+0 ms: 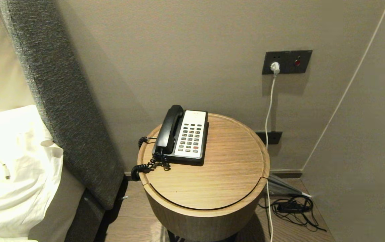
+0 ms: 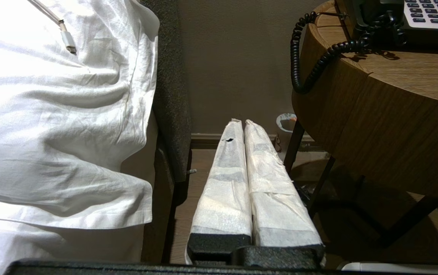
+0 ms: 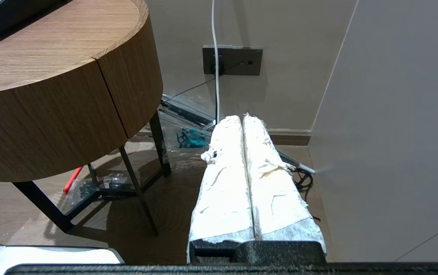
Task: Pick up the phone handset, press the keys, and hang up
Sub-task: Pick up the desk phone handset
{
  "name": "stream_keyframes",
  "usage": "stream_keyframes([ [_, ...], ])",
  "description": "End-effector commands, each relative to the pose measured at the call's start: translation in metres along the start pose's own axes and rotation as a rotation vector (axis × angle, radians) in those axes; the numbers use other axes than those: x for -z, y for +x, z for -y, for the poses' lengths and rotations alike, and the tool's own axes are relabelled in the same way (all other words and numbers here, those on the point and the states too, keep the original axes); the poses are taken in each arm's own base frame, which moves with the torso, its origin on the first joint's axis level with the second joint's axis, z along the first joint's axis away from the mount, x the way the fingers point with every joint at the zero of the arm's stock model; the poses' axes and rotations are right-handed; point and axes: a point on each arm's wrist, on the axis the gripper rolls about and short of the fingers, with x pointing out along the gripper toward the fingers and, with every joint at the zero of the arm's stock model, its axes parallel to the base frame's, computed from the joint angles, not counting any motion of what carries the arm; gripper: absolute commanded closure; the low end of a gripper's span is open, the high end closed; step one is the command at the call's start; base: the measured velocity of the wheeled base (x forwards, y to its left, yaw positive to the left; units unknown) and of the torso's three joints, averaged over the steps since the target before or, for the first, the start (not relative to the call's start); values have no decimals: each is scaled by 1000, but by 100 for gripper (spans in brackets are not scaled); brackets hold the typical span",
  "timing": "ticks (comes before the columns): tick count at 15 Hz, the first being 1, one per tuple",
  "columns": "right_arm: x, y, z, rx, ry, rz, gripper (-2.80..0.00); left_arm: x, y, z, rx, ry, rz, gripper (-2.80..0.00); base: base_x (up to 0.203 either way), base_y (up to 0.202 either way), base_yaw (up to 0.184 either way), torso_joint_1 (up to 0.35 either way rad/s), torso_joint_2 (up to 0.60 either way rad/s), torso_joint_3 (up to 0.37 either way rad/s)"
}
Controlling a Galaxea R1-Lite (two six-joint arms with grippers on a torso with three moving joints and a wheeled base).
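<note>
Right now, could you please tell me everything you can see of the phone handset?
The handset is a long, curved receiver of glossy black plastic. It lies hung up in its cradle on the left side of the phone base, beside the keypad, on the round wooden table. A black coiled cord runs from its near end, tangles there and droops over the table's edge. Neither gripper touches it.

Left gripper fingers white-wrapped, black base, right gripper alike
</note>
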Motion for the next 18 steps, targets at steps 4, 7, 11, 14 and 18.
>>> stream_keyframes([
  [4, 0, 0, 0, -1, -1, -1, 0, 1, 0, 0, 0, -9, -6, 0, 0, 0, 0, 0, 0, 0],
  [7, 0, 0, 0, -1, -1, 0, 0, 1, 0, 0, 4, 3, -9, 0, 0, 0, 0, 0, 0, 0],
  [11, 0, 0, 0, -1, -1, -1, 0, 1, 0, 0, -2, 0, -9, 0, 0, 0, 0, 1, 1, -82],
  [14, 0, 0, 0, -1, -1, 0, 0, 1, 0, 0, -3, -2, -8, 0, 0, 0, 0, 0, 3, -193],
  [18, 0, 0, 0, -1, -1, 0, 0, 1, 0, 0, -3, -2, -8, 0, 0, 0, 0, 3, 2, -199],
])
